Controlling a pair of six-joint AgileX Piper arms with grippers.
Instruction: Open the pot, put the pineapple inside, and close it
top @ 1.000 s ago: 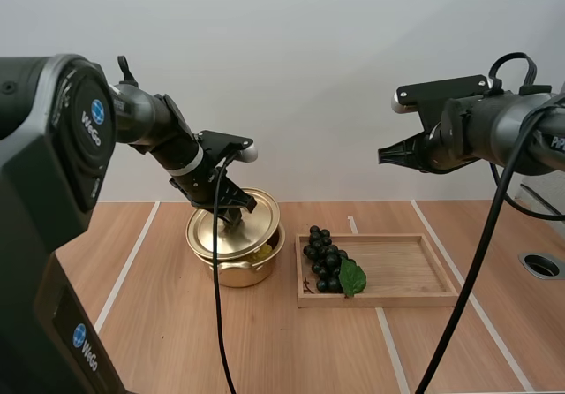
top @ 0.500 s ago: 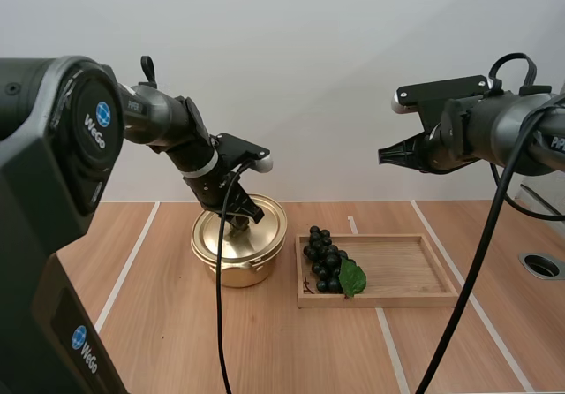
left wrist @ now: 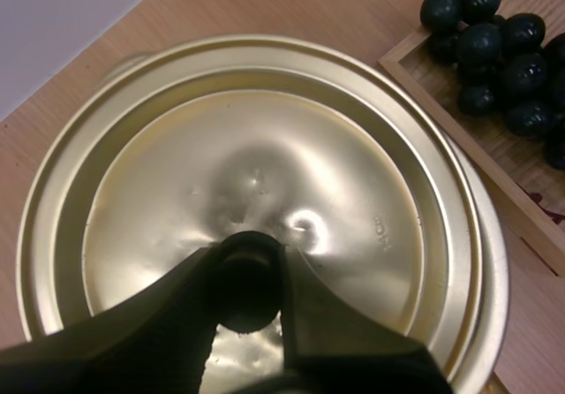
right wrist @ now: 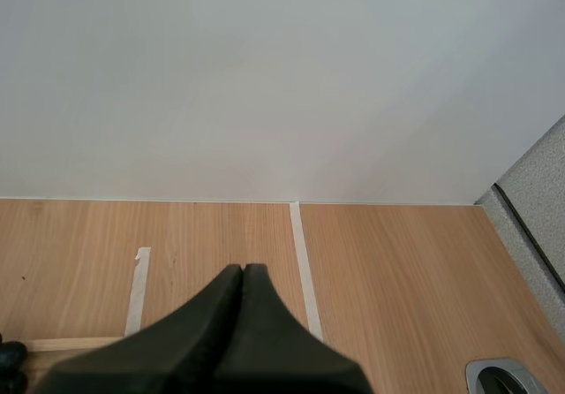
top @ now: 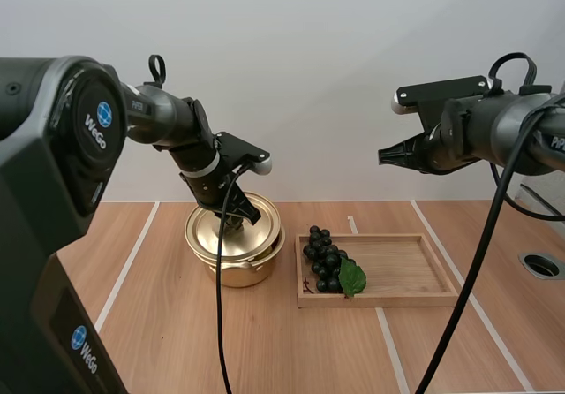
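while the table (top: 177, 323) and the wooden tray (top: 406, 275) with its grapes (top: 325, 260) look just as they did a second ago, the change is all at the pot (top: 238, 275). it stands on the table just left of the tray.

1.0 s back the lid hung tilted over it, near side open, something yellowish in the gap. 0.5 s back it was down flat. now the lid (top: 212, 235) lies on the pot, shifted a touch left since then. in the left wrist view a thin crescent of pot rim shows past the lid on the tray side, so i judge it down but perhaps not centred.

the left gripper (top: 237, 223) stays clamped on the black knob (left wrist: 247, 275), one finger on either side. the right gripper (right wrist: 243, 275) hangs high on the right, well clear of the pot, fingers pressed together on nothing, unmoved across the high frames.

meaning: the pineapple is nearly out of sight now. i take the yellowish thing for it, inside under the lid, which is judgement only. closing looks nearly done. still to do: check the seating and let go of the knob.

writing:
- "wego" by a round blue badge (top: 99, 118) on the left arm's big near housing, and again lower down (top: 82, 341).
- letters on the right arm (top: 556, 143) are cut by the frame edge, not readable.
- a small stamped mark (left wrist: 378, 228) on the lid is too small to read.
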